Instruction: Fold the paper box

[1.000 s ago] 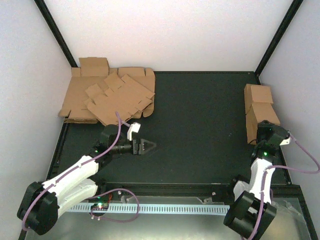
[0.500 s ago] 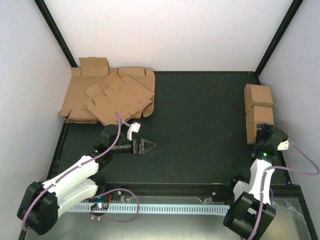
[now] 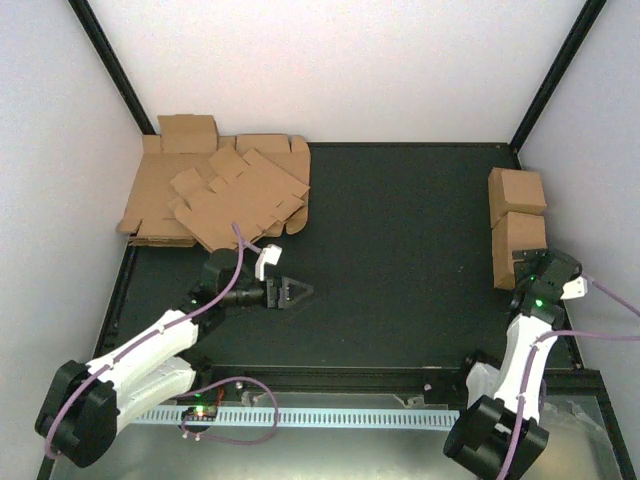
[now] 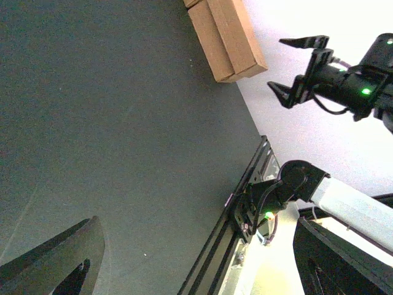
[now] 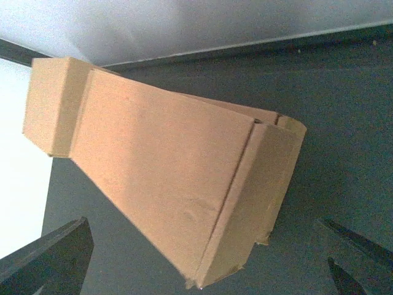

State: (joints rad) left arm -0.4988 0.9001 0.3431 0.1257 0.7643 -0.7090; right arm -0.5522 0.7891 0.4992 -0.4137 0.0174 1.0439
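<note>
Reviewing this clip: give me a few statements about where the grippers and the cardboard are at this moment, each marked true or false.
1. The right gripper is open and holds nothing. True.
2. The left gripper is clamped on a flat blank. False: it is open over the bare mat, apart from the blanks.
3. The stack of flat blanks lies in the far left corner. True.
4. The paper box lies in the middle of the mat. False: it sits at the right edge, beside another folded carton, just ahead of the right gripper.
</note>
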